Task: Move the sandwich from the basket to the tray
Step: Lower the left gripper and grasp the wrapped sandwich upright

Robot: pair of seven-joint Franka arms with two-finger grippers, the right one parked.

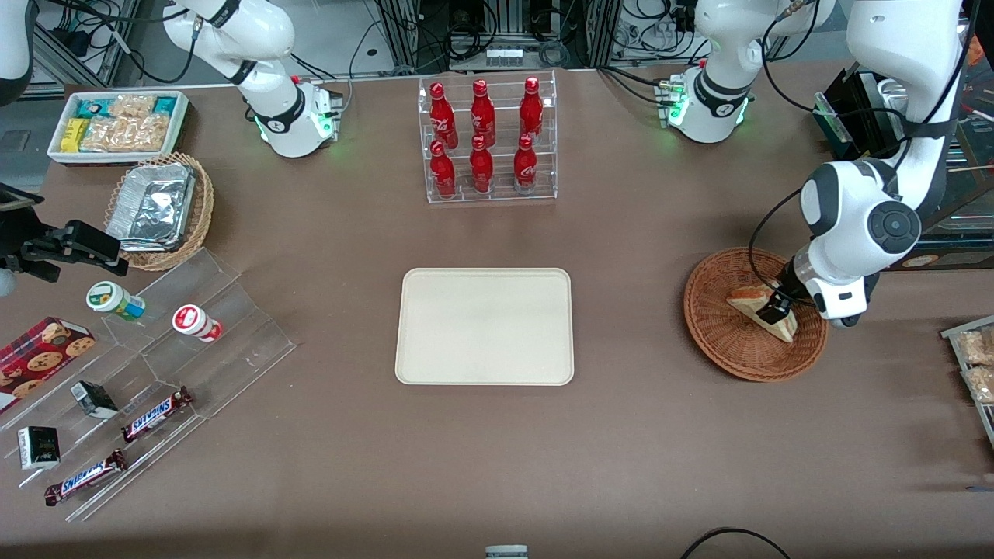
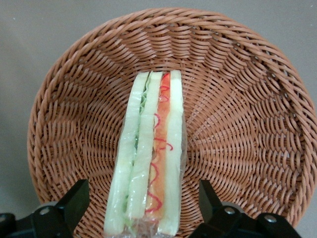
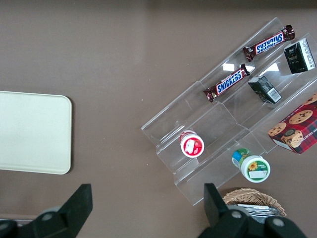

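Observation:
The sandwich (image 1: 747,298), a wrapped wedge of white bread with green and orange-red filling, lies in the round reddish-brown wicker basket (image 1: 722,341) toward the working arm's end of the table. My left gripper (image 1: 773,310) is still above the basket, open, with a finger on each side of the sandwich. In the left wrist view the sandwich (image 2: 151,158) stands on edge between the black fingers (image 2: 74,201), with a gap on both sides; the gripper (image 2: 143,188) hangs over the basket (image 2: 237,124). The cream-beige tray (image 1: 485,326) lies bare mid-table, and its corner shows in the right wrist view (image 3: 34,131).
A clear rack of red cola bottles (image 1: 485,140) stands farther from the front camera than the tray. Toward the parked arm's end are a tan basket with a foil container (image 1: 159,206), a white snack tray (image 1: 116,124) and a clear stepped shelf (image 1: 155,365) with snacks. Packaged snacks (image 1: 974,365) lie beside the basket.

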